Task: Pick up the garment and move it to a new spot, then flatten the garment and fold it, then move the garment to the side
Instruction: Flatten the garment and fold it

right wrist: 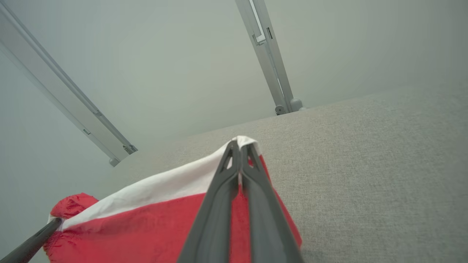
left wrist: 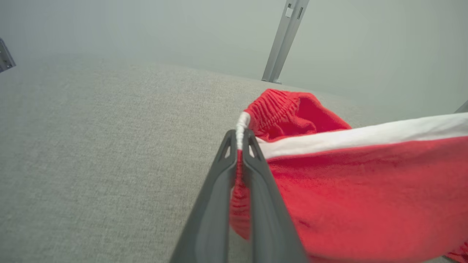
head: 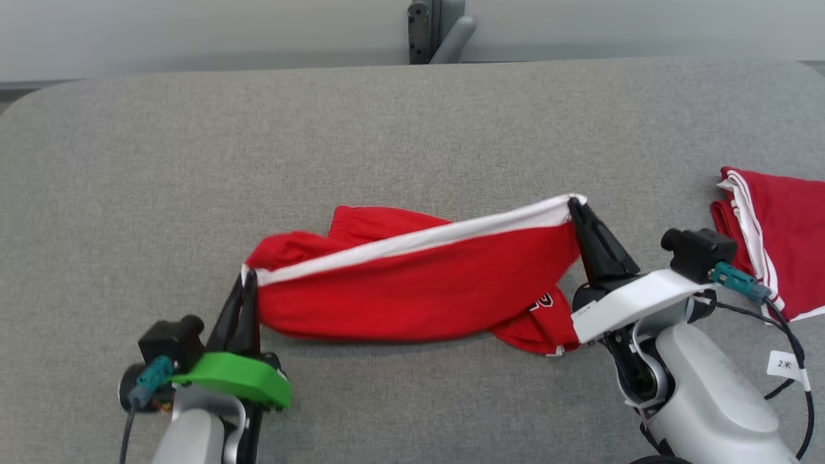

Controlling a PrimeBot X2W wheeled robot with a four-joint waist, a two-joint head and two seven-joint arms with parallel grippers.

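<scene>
At left, your left gripper is pinched tight on the gathered end of the red garment. Its white stripe runs taut across the grey table to your right gripper, likewise clamped on the stripe's far corner. The cloth sags between them, its lower fold apparently resting on the table's near middle. For a clean carry, raise both ends together and hold the stripe level so nothing bunches. Open room lies ahead, toward the table's far edge and rounded left corner. At right, a second red garment lies just beside your right arm; steer clear.
</scene>
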